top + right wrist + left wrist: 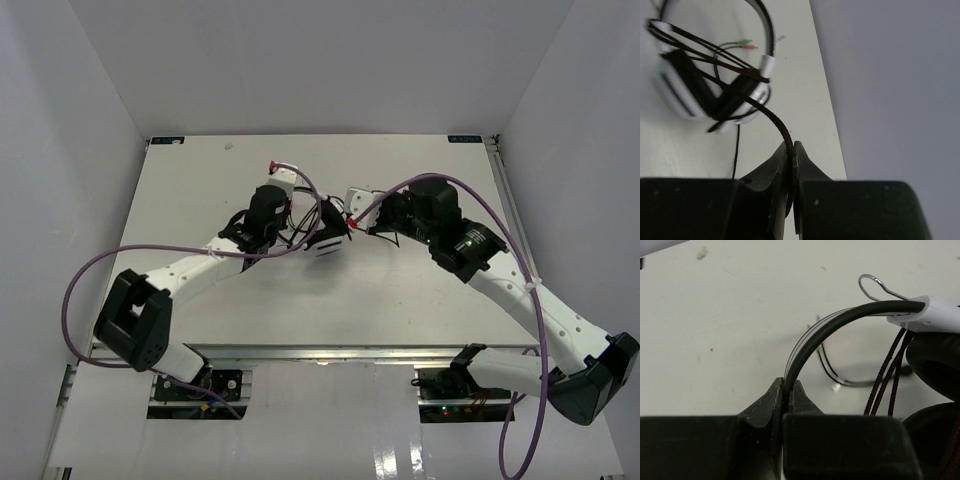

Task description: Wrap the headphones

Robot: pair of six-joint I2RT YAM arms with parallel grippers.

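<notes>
The headphones (328, 240) are in the air above the middle of the table, between my two arms. In the left wrist view my left gripper (788, 390) is shut on the thin black headband (840, 320), which arcs up to a white slider piece (940, 315). Cable strands (890, 370) hang beside it. In the right wrist view my right gripper (791, 152) is shut on the black braided cable (772, 117). That cable runs up to the white ear cups (680, 95), with several strands lying across them. Its green and pink plugs (747, 45) lie inside the headband's arc.
Thick purple robot cables (90, 270) loop off both arms. White walls enclose the table on the left, back and right. The table's edge (832, 125) runs close beside my right gripper, with a grey wall beyond it. A thin side lead with a small connector (836, 387) lies on the table.
</notes>
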